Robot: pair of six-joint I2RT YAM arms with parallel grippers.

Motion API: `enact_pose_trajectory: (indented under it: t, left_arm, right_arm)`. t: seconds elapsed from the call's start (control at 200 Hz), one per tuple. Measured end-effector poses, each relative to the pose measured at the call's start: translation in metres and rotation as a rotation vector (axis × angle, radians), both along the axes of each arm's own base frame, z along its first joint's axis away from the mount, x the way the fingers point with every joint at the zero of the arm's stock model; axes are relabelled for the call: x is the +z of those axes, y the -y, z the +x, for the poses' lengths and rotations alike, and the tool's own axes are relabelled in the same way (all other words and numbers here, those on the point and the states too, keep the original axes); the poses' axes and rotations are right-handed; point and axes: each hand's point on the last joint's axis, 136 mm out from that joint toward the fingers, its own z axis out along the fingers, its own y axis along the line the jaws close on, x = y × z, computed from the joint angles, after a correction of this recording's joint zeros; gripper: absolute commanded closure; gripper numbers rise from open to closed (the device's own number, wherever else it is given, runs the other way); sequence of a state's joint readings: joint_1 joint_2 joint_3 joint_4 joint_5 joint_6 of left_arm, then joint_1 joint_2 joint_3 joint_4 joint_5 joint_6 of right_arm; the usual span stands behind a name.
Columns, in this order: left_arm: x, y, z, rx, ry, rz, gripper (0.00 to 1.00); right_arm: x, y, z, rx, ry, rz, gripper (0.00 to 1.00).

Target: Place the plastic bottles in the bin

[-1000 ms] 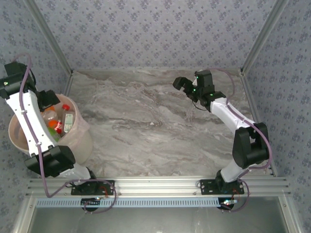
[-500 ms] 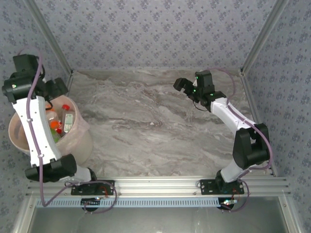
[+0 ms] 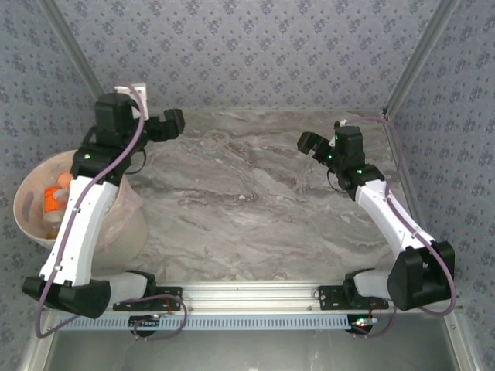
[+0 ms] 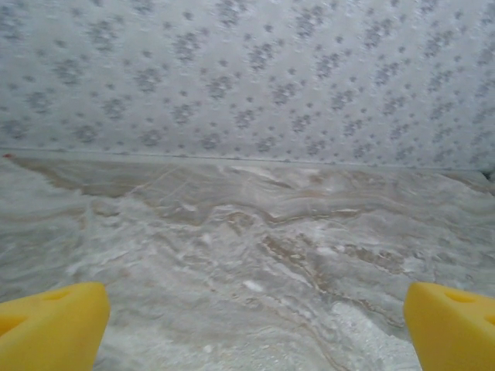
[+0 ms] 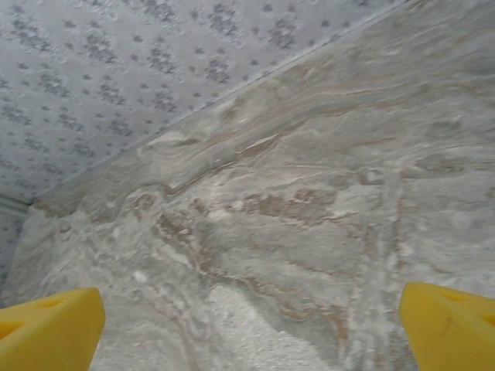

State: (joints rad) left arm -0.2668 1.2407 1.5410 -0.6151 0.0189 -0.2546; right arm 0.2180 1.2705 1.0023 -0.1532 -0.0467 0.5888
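Observation:
The pale pink bin (image 3: 31, 224) stands at the table's left edge, partly covered by my left arm. Inside it I see plastic bottles (image 3: 52, 199) with orange caps and labels. My left gripper (image 3: 172, 124) hangs open above the back left of the table, to the right of the bin, holding nothing. Its yellow fingertips (image 4: 50, 325) stand wide apart over bare marble. My right gripper (image 3: 311, 144) is open above the back right of the table, its yellow fingertips (image 5: 448, 325) spread with only tabletop between them.
The marbled tabletop (image 3: 255, 201) lies between the arms. Patterned walls close the back and both sides. A metal rail (image 3: 255, 297) runs along the near edge by the arm bases.
My left arm has swung from over the bin to the right, out above the back left of the table. My right gripper has drawn back a little to the right.

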Motion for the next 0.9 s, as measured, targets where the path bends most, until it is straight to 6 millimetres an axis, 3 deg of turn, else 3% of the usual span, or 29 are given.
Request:
enact_pose_trajectory:
  t: [0.155,0.285,0.475,0.724,0.899]
  left_arm:
    - [-0.049,0.036,0.011,-0.121,-0.007,0.013,0.02]
    - [-0.106,0.035,0.017,-0.115,-0.053,0.072,0.02]
    - [-0.177,0.01,0.02,-0.04,-0.079,0.186,0.02]
    - [-0.227,-0.052,0.024,0.141,-0.076,0.236,0.02]
    - [-0.265,-0.076,0.011,0.177,-0.098,0.289,0.02]
  right_arm:
    - [-0.007,0.029,-0.009,-0.065,0.007,-0.054,0.0]
    - [-0.015,0.053,-0.02,-0.119,0.013,-0.118,0.0]
    - [-0.041,0.09,-0.028,-0.21,-0.01,-0.203,0.0]
    - [-0.087,0.137,-0.038,-0.327,-0.056,-0.327,0.0]
    - [-0.127,0.163,-0.042,-0.365,-0.125,-0.398,0.0]
